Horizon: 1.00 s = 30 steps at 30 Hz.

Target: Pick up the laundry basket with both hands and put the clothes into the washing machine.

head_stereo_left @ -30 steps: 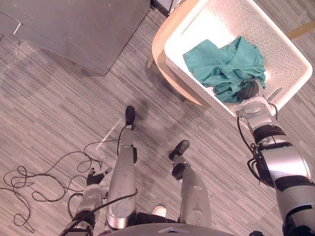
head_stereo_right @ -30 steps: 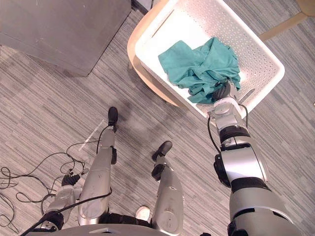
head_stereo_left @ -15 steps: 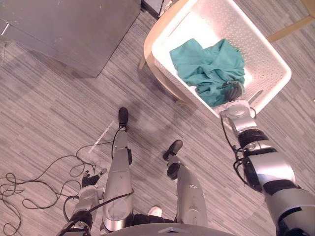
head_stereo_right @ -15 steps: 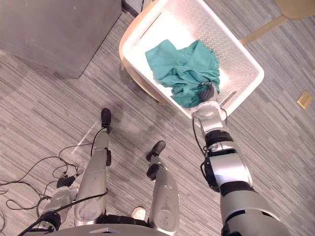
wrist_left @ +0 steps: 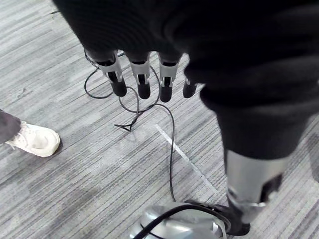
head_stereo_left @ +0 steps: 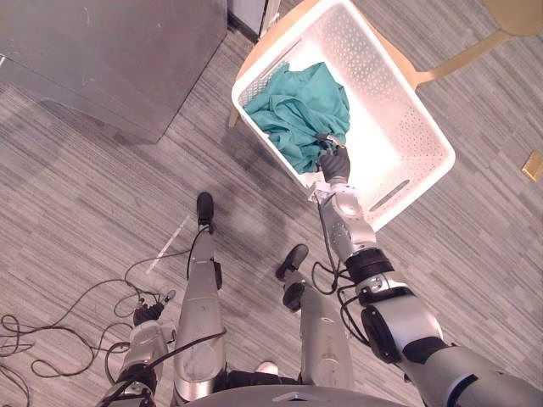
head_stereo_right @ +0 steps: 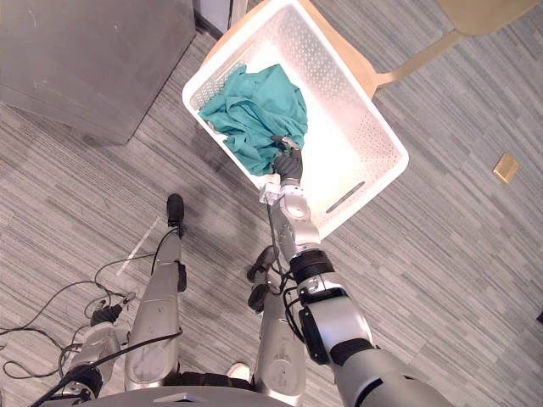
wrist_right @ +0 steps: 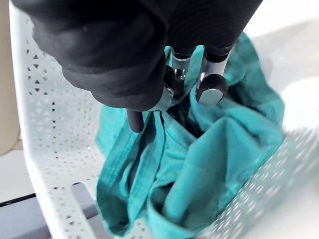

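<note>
Basket (head_stereo_left: 386, 119), white and perforated, resting tilted on a pale wooden chair (head_stereo_left: 413, 75), seen from where the robot stands over it. A teal garment (head_stereo_left: 297, 110) lies bunched in the end of the basket nearest the grey metal cabinet (head_stereo_left: 110, 51); the rest of the basket floor is bare. The right hand (head_stereo_left: 333, 161) reaches over the near rim and into the cloth. In the right wrist view its fingers (wrist_right: 212, 89) are curled down into the teal folds, with the thumb closing against them, so that the fabric is pinched between them. The left hand (wrist_left: 149, 30) hangs low at the robot's side, well apart from the basket, its fingers (wrist_left: 142, 82) straight and relaxed above the striped grey floor, grasping nothing. A person's white shoe (wrist_left: 32, 142) stands on the floor near that hand. A small tan block (head_stereo_left: 533, 164) lies on the floor beyond the basket's far side.
</note>
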Tool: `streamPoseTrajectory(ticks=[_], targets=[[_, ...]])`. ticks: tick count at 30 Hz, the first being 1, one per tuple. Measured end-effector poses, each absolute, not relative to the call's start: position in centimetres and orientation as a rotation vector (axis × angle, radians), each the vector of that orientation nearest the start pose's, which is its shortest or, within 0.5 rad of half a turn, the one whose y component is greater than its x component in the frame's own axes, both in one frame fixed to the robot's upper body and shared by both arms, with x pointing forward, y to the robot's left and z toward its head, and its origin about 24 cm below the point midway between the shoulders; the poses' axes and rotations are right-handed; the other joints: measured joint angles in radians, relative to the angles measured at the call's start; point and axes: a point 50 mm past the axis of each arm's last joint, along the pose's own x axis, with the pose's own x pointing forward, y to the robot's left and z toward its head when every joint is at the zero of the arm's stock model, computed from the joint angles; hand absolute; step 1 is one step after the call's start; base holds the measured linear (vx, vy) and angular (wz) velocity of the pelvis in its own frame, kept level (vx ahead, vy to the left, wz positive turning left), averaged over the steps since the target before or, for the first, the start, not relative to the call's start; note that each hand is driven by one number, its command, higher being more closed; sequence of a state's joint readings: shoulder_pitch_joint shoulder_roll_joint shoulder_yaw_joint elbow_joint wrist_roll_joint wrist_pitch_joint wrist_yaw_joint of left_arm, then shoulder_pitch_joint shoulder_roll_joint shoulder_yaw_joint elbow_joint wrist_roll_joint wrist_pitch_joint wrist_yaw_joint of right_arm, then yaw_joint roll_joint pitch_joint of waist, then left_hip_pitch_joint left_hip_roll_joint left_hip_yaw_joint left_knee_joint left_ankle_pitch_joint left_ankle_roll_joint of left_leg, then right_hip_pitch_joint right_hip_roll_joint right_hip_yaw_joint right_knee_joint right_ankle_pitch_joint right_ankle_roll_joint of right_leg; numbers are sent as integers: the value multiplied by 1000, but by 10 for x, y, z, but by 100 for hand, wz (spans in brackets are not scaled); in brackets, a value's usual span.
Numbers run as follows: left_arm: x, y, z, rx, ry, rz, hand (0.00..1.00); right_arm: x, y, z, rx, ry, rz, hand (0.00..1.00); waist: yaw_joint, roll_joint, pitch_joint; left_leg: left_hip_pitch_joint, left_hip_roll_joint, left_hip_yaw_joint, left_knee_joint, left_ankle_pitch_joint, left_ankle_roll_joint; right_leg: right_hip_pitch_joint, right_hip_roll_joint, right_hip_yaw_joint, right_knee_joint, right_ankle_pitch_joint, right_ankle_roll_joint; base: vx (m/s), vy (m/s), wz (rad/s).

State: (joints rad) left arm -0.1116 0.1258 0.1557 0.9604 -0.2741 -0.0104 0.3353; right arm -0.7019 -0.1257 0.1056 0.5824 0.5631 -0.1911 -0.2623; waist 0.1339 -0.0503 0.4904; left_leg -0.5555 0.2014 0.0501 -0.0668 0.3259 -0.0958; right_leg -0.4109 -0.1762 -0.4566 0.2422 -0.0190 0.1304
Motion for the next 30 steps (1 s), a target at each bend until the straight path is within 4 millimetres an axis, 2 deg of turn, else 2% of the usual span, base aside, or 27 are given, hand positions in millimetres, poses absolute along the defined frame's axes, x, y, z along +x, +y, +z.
streamPoseTrajectory(ticks=[5, 12, 19, 22, 26, 27, 30], targets=[[180, 234, -119, -63, 824, 614, 0, 364, -131, 133, 496, -230, -83, 100, -3, -27, -5, 34, -5, -2, -9, 3, -4, 20, -13, 1, 32, -20, 2, -3, -57, 5], [181, 234, -118, -63, 820, 609, 0, 354, -139, 136, 647, -286, -116, 100, -1, -31, -6, 83, -21, -8, -9, 2, -6, 54, -39, -2, 81, -53, 7, -4, -60, 9], [177, 234, -118, -59, 821, 607, 0, 340, -155, 139, 803, -361, -178, 100, 0, -36, -9, 129, -36, -10, -9, -1, -8, 81, -66, 1, 127, -84, 10, 1, -60, 6], [177, 233, -119, -58, 825, 606, 0, 335, -162, 132, 829, -358, -214, 100, 5, -39, -9, 160, -42, -10, -10, -8, -7, 109, -76, 0, 138, -98, 12, 11, -62, 6], [175, 234, -119, -54, 835, 605, 0, 325, -168, 136, 859, -401, -214, 100, 4, -41, -10, 174, -48, -9, -10, -12, -3, 118, -84, 2, 150, -105, 15, 3, -49, 3], [175, 234, -120, -46, 838, 604, 0, 323, -169, 135, 861, -406, -216, 0, 3, -44, -12, 175, -49, -9, -10, -12, -4, 119, -84, 2, 150, -105, 16, 3, -49, 0], [174, 236, -119, -38, 838, 606, 0, 321, -171, 129, 852, -388, -226, 0, 3, -53, -17, 175, -49, -8, -10, -13, -3, 120, -85, 2, 149, -105, 16, 11, -57, 0]])
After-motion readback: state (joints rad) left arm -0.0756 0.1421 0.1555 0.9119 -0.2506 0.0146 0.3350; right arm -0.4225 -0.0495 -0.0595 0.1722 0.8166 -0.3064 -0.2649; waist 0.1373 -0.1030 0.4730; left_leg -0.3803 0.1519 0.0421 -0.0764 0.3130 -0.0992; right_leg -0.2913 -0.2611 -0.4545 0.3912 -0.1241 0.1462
